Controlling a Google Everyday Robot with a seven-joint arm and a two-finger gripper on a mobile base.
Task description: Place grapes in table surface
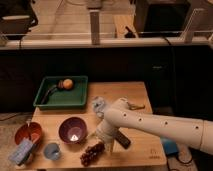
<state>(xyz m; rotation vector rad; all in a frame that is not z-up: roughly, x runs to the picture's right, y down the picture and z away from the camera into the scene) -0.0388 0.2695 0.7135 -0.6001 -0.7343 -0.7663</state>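
Observation:
The grapes (93, 152), a small dark reddish-purple bunch, lie on the light tan table surface (142, 145) near its front edge, just right of the purple bowl (73, 130). My gripper (101, 142) comes down from the white arm (160, 125) that reaches in from the right, and it sits right at the upper right end of the bunch. Whether it touches the grapes cannot be told.
A green tray (62, 92) at the back left holds an orange fruit (67, 83). An orange-red bowl (28, 133), a blue sponge (22, 151) and a small blue cup (51, 150) stand at the front left. A crumpled bluish item (98, 105) lies mid-table.

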